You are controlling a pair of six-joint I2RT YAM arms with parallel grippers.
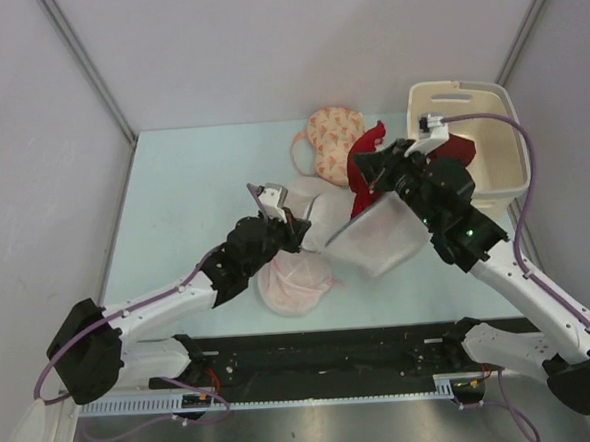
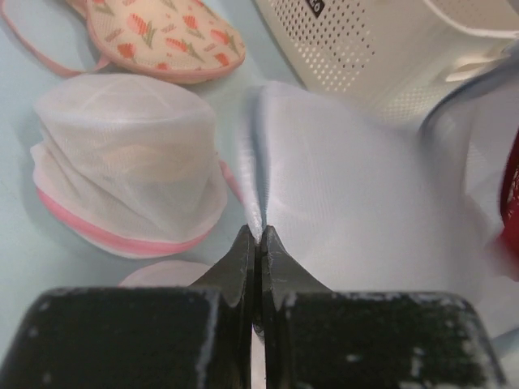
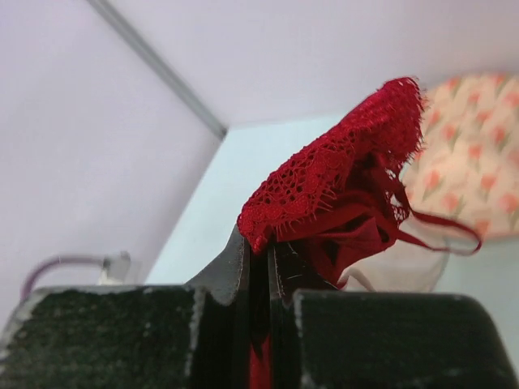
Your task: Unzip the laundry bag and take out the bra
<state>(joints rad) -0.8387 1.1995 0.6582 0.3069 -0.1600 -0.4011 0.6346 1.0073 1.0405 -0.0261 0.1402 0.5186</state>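
Front-left of basket, laundry bag (bra at its far edge)

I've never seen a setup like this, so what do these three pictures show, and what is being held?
These are two robot arms bolted to a table. One picture looks down from above; the other two come from a camera on each wrist. The left gripper is shut on a fold of the white mesh laundry bag. The right gripper is shut on a dark red bra, held up off the table. Also there: a peach patterned bra, two pink-trimmed mesh pouches and a cream basket.
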